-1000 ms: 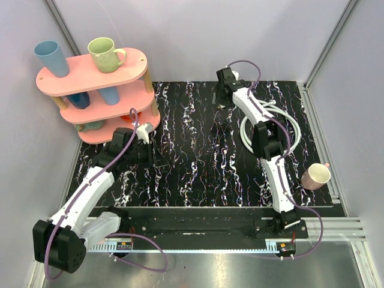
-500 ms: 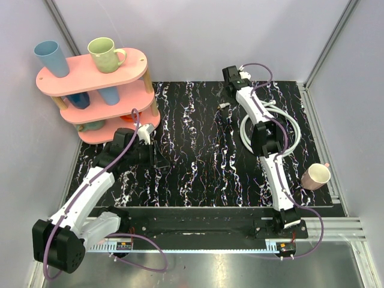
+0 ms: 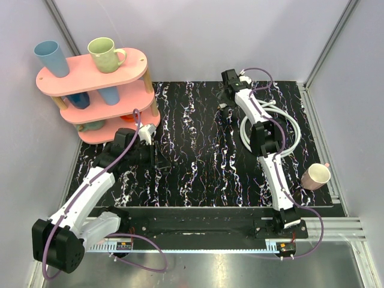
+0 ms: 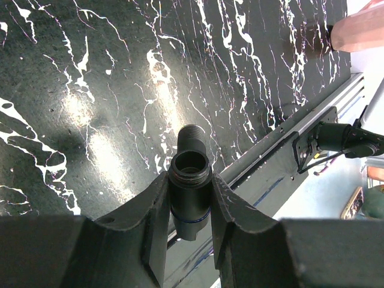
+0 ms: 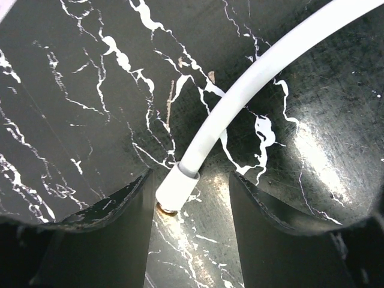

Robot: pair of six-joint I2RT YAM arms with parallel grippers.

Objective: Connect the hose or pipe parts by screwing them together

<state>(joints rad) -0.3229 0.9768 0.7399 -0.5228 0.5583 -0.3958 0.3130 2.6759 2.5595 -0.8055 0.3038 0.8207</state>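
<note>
The white hose (image 3: pixel 244 133) lies coiled at the back right of the black marbled table (image 3: pixel 198 150). Its free end carries a white sleeve fitting (image 5: pixel 177 187) with a brassy tip, lying flat on the table. My right gripper (image 5: pixel 189 201) is open and straddles that fitting, which sits close against the left finger with a wide gap to the right one. In the top view the right gripper (image 3: pixel 225 99) hangs over the hose end (image 3: pixel 223 107). My left gripper (image 4: pixel 189 189) is shut on a black threaded pipe fitting (image 4: pixel 189 174), its open threaded mouth facing the camera, above the table's left half (image 3: pixel 157 159).
A pink three-level shelf (image 3: pixel 90 90) with several cups stands at the back left, close to the left arm. A pink mug (image 3: pixel 316 176) lies by the right edge. Metal rails (image 3: pixel 210 225) run along the near edge.
The right wrist has shifted slightly over the hose end and its jaws have narrowed a little. The left arm and its fitting have not moved.
</note>
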